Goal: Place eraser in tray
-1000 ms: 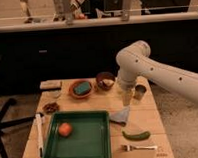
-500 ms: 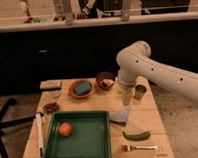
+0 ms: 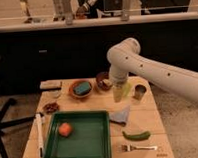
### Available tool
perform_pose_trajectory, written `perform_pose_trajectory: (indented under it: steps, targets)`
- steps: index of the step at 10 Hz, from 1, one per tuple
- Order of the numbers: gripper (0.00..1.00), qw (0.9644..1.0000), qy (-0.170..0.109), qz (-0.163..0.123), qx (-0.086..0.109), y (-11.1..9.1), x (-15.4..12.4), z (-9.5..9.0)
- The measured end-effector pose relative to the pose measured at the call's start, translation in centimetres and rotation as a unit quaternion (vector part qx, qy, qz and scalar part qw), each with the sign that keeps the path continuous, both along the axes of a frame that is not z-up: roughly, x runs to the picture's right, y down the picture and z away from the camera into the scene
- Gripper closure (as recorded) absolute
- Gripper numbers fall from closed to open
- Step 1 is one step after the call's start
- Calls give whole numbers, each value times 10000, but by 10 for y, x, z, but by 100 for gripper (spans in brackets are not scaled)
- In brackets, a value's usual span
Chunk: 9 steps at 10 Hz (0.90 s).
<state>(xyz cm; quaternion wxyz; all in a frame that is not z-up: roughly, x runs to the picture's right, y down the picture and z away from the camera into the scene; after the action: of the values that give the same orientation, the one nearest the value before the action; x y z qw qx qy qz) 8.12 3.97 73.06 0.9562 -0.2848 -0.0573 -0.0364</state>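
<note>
- Eraser [image 3: 51,85]: flat beige-grey block, lying free at the table's far corner, well left of the fingers, not yet fetched.
- Tray [image 3: 77,114]: green, left of and nearer than the fingers, with room for the eraser.
- Gripper [image 3: 119,94]: hangs between bowl [image 3: 103,82] and cup [image 3: 139,92], fingers wide and empty, likely ready to grasp.
</note>
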Motion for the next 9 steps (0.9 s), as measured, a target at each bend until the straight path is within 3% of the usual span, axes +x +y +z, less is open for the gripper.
perform_pose_trajectory:
  steps: [2,7,9]
  targets:
    - [20,10000,-70,38,-11,-7,-17,7]
    - [20,9981,-273,543,-50,-13,-45,27]
    - [20,9975,-340,624,-22,-14,-71,36]
